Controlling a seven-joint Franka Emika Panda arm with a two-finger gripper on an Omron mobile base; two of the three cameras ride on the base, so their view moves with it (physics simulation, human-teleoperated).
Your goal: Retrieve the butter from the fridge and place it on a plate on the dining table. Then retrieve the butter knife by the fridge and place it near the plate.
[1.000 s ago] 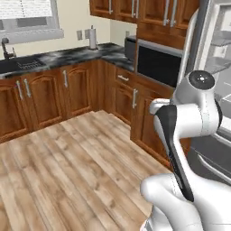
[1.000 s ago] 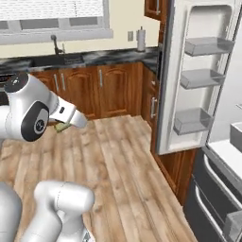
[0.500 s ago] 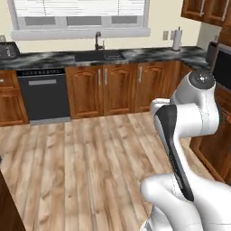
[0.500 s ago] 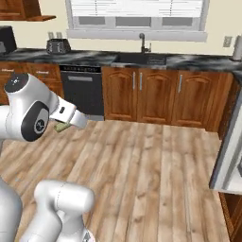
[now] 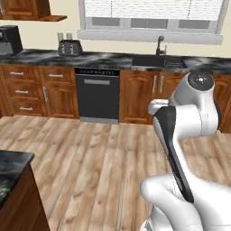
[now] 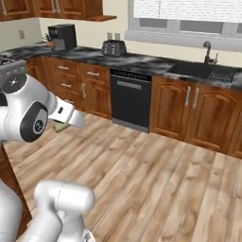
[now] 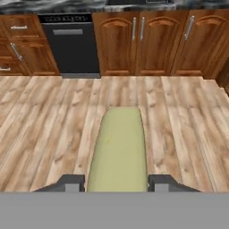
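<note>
base has swung from the fridge side to face the dishwasher [image 5: 96, 94]; we read it as transit toward the dining table [image 5: 11, 164]. gripper [image 7: 117, 183] stays clamped on the butter [image 7: 118, 152].

The tool [image 7: 115, 182] grips the butter [image 7: 118, 150], a pale yellow-olive stick pointing away between its two dark fingertips [image 7: 71, 182], over a wood plank floor [image 7: 40, 120]; beyond stand brown cabinets [image 7: 152, 38] and a black dishwasher [image 7: 71, 44]
</note>
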